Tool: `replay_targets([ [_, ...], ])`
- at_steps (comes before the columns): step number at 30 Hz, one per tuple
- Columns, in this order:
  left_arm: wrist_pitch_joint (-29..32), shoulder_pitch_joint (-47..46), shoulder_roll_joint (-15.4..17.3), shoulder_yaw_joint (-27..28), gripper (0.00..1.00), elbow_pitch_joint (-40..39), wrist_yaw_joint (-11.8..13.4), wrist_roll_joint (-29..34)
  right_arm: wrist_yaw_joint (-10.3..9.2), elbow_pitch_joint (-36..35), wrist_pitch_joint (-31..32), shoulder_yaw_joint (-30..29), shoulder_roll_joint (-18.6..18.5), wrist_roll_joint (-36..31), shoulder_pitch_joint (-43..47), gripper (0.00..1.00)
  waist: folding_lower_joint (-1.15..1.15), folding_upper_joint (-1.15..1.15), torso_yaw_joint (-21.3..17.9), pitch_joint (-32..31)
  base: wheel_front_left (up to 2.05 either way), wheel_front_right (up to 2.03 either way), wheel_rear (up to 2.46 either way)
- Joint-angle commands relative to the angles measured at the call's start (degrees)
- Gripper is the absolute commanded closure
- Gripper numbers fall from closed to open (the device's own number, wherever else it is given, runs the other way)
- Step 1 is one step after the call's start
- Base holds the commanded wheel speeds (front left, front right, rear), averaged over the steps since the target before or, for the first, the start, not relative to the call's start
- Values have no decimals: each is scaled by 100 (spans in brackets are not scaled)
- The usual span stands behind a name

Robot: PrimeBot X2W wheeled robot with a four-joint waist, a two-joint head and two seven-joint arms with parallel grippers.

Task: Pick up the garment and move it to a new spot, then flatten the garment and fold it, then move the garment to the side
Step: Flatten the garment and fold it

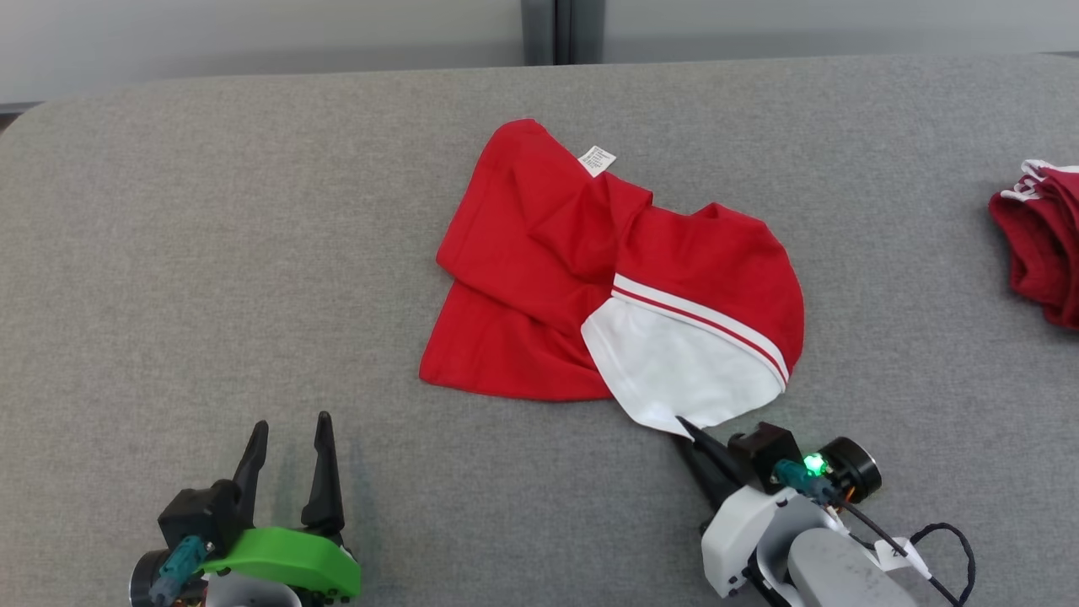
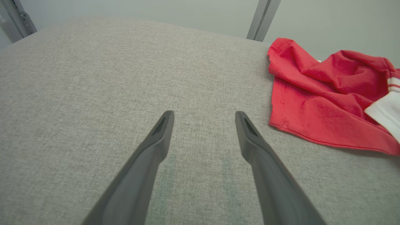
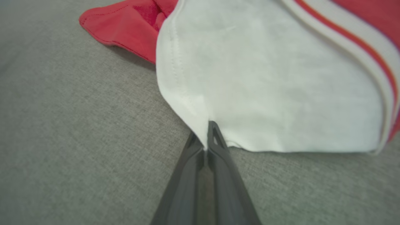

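Observation:
A crumpled red garment (image 1: pixel 548 253) with a white, red-striped part (image 1: pixel 674 362) lies in the middle of the grey padded table (image 1: pixel 253 253). My right gripper (image 1: pixel 681 421) is shut on the near edge of that white part; the right wrist view shows the white cloth (image 3: pixel 265 78) pinched between the closed fingertips (image 3: pixel 214 132). My left gripper (image 1: pixel 291 421) stands open at the lower left, apart from the garment, nothing between its fingers (image 2: pixel 250 131). The garment's red edge (image 2: pixel 312 103) lies to the right in the left wrist view.
A second dark red garment (image 1: pixel 1041 244) with white trim sits bunched at the table's right edge. A pale wall and a grey vertical post (image 1: pixel 560 29) stand behind the table's far edge. Bare grey surface spreads left of the garment.

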Motion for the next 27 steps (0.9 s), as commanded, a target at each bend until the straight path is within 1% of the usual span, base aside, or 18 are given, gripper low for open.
replay_targets([
  [1,-1,-107,9,25,0,-14,-18,-25,-19,48,80,-272,-49,-184,23,100,0,0,-6,17,0,0,0],
  [6,-1,-161,13,-56,0,-48,-18,-50,-15,-465,44,-1272,-338,-714,186,100,0,0,-144,-43,0,0,0],
  [10,-1,-194,13,-137,0,-56,-17,-30,-12,-911,44,-1872,-634,-973,340,100,0,0,-297,-108,0,0,0],
  [15,-1,-232,12,-213,0,-30,-17,-51,-13,-1210,45,-2330,-765,-1064,514,100,0,0,-481,-142,0,0,0],
  [19,-1,-242,13,-299,0,8,-17,-73,-13,-1137,45,-2583,-705,-1126,690,100,0,0,-562,-152,0,0,0],
  [20,-1,-247,13,-315,0,23,-17,-77,-13,-1100,45,-2638,-686,-1104,724,92,0,0,-571,-156,0,0,0],
  [21,-1,-246,13,-335,0,34,-17,-79,-13,-1078,45,-2674,-645,-1064,737,81,0,0,-579,-159,0,0,0],
  [22,-1,-246,12,-349,0,45,-18,-75,-12,-1092,45,-2686,-568,-1018,757,0,0,0,-590,-163,0,0,0],
  [27,-1,-393,19,-399,0,75,-17,6,-12,-1403,44,-2629,-362,-790,784,0,0,0,-668,-86,0,0,0],
])
